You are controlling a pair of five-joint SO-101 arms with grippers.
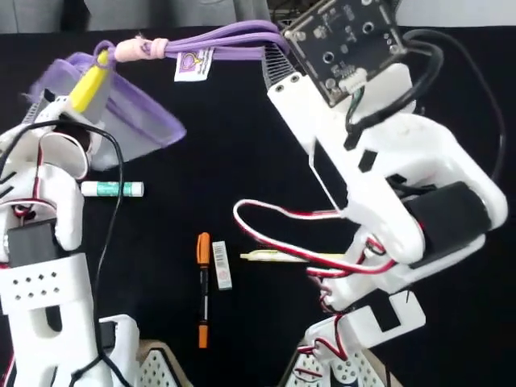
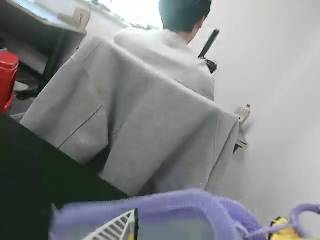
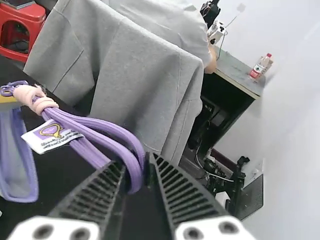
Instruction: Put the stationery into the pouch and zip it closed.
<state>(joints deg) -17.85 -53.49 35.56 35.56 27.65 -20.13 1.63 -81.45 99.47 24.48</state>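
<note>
We're seeing the black table (image 1: pixel 242 161) carrying a glue stick (image 1: pixel 113 189), orange pen (image 1: pixel 203 290), white bar (image 1: pixel 222 266) and pale yellow pen (image 1: pixel 270 256).

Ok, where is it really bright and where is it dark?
Left wrist view: there is a white glare at the top, and the wall is bright. High view: the black table is dark and hides shadows, so the orange pen stands out. Right wrist view: it is dark under the desk.

One pouch (image 1: pixel 137 121) — four loose pieces: glue stick (image 1: pixel 113 189), orange pen (image 1: pixel 203 290), white bar (image 1: pixel 222 265), pale pen (image 1: pixel 270 256).
</note>
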